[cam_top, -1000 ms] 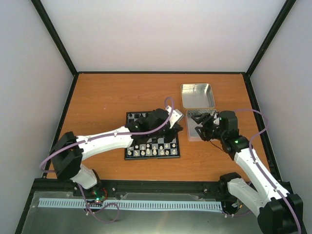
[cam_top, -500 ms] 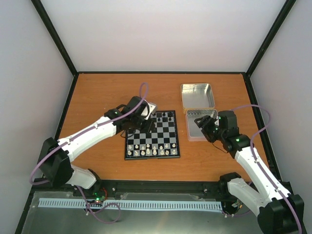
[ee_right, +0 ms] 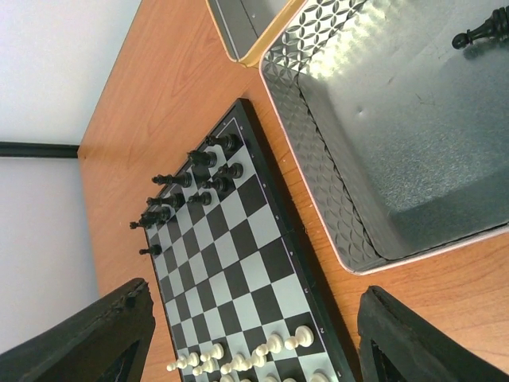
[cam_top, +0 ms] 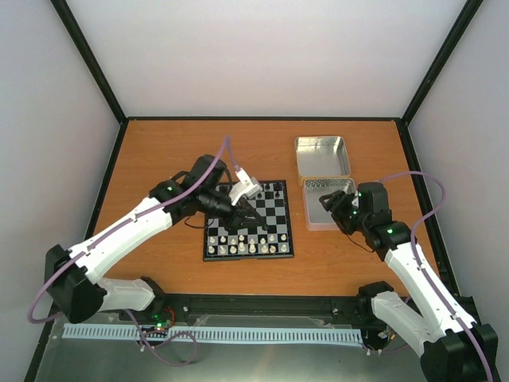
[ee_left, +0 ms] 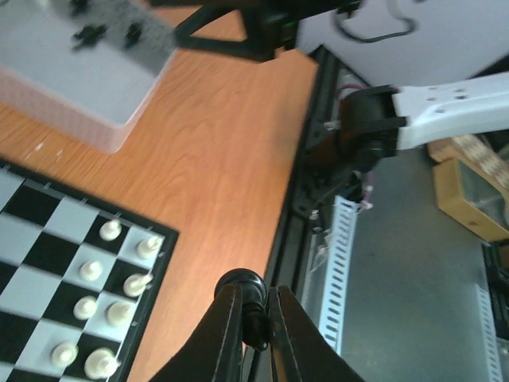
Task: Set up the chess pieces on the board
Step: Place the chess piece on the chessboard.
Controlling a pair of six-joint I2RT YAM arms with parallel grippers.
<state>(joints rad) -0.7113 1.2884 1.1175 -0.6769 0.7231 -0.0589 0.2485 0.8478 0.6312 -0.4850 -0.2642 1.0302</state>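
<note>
From above, the board (cam_top: 248, 231) lies mid-table with white pieces (cam_top: 246, 243) along its near rows and a few black chess pieces (cam_top: 273, 189) on its far rows; the left gripper (cam_top: 251, 216) hangs over the board's left half, its grip too small to read here. The right gripper (cam_top: 328, 208) hovers over the near tin (cam_top: 347, 185), which sits just beside the board's right edge, and the far tin (cam_top: 322, 155) lies beyond it, apparently empty. In the left wrist view, the left gripper (ee_left: 253, 309) is pinched tight on one black piece (ee_left: 240, 284), clamped below its round head, off the board's (ee_left: 44, 239) near-right corner. These figures look light, hard and smooth, likely to twist or pop out if squeezed off-centre, so the narrow stem under the head seems the best hold, and each should go down upright since the small base tips easily. The near tin (ee_left: 75, 119) shows a few blurred black pieces inside. In the right wrist view, the right gripper (ee_right: 254, 342) stands wide apart, holding nothing; the near tin (ee_right: 318, 175) to the board's (ee_right: 238, 255) right shows one black figure (ee_right: 477, 33) lying on its floor
</note>
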